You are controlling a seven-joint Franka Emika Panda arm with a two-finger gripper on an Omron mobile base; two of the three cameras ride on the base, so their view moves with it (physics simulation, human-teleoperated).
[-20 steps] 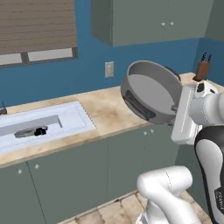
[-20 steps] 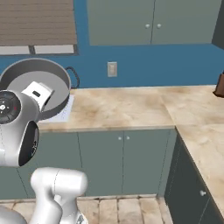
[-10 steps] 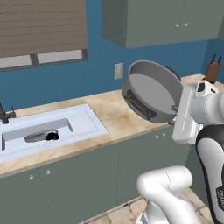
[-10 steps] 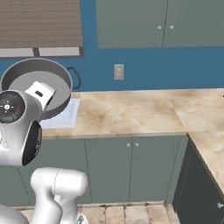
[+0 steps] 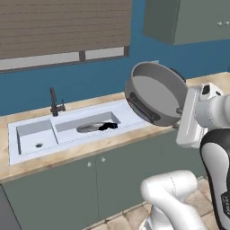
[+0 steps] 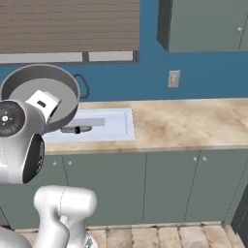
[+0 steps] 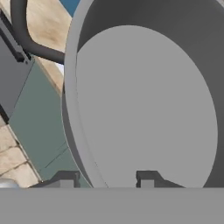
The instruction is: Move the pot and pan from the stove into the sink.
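Arm raised, gripper [image 7: 105, 177] clamped on the pot [image 5: 157, 93] wall.
The white arm rises from the base, bends at a dark elbow, and reaches forward with the wrist level at counter height. The two finger tips straddle the rim, one inside [image 7: 146, 178] and one outside [image 7: 65, 179], carrying the pot tilted on its side in the air.

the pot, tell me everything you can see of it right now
The pot is round grey metal with straight, fairly deep walls, a flat bare bottom and a dark loop handle at its side. It is empty and tipped on its side in the air, mouth toward the cameras, above the counter's front edge right of the sink. The gripper has its fingers astride the rim.
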